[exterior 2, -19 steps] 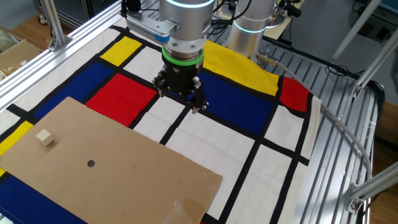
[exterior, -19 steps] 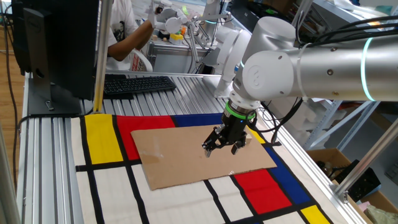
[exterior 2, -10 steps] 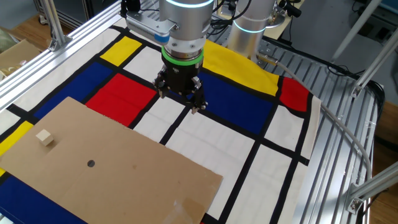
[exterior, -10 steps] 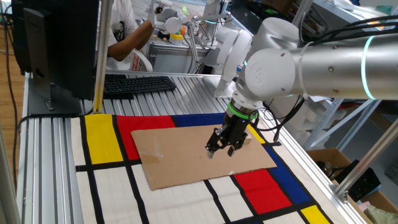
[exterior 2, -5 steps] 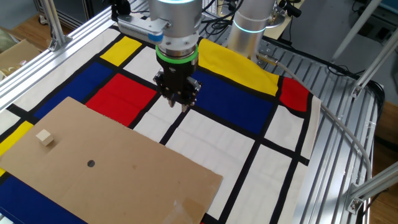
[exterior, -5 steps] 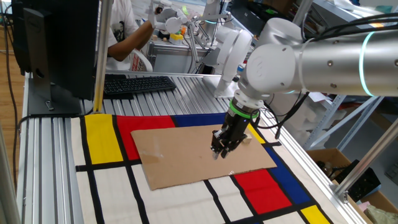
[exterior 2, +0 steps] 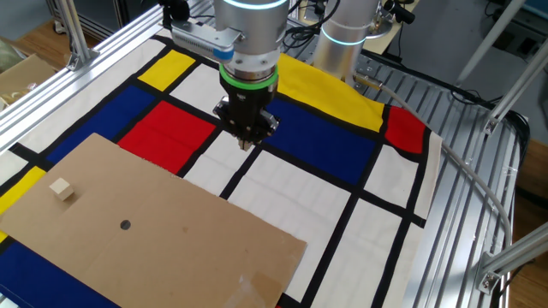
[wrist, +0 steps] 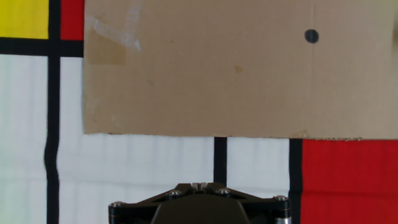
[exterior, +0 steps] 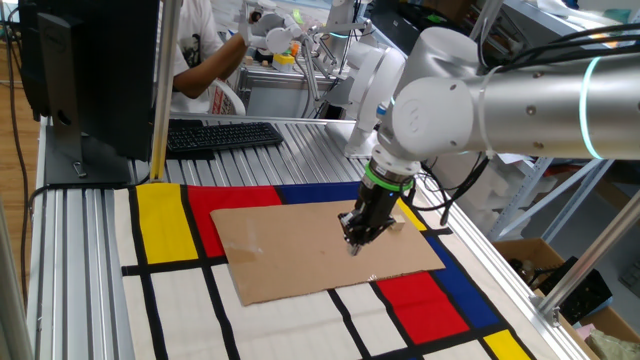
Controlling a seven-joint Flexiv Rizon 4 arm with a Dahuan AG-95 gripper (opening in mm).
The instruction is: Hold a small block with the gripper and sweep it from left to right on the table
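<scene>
The small block (exterior 2: 60,189) is a tiny beige cube lying near the left end of a brown cardboard sheet (exterior 2: 171,231) on the table (exterior 2: 291,188). My gripper (exterior 2: 247,144) hangs over the white rectangle beyond the sheet's far edge, well to the right of the block. It is shut, with its fingers pressed together and nothing between them. In the hand view the closed fingertips (wrist: 199,185) point at the white cloth just short of the cardboard (wrist: 236,68). In one fixed view the gripper (exterior: 352,247) is over the cardboard's right part, and the block shows just to the right of it, partly hidden.
A small dark dot (exterior 2: 125,225) marks the cardboard. A black keyboard (exterior: 220,135) and a monitor (exterior: 90,70) stand at the back of the bench, with a person (exterior: 205,60) behind. A second arm's base (exterior 2: 351,34) rises at the table's far side.
The jaws have gone from spread wide to shut on nothing. The hand has shifted only slightly. The block has not moved.
</scene>
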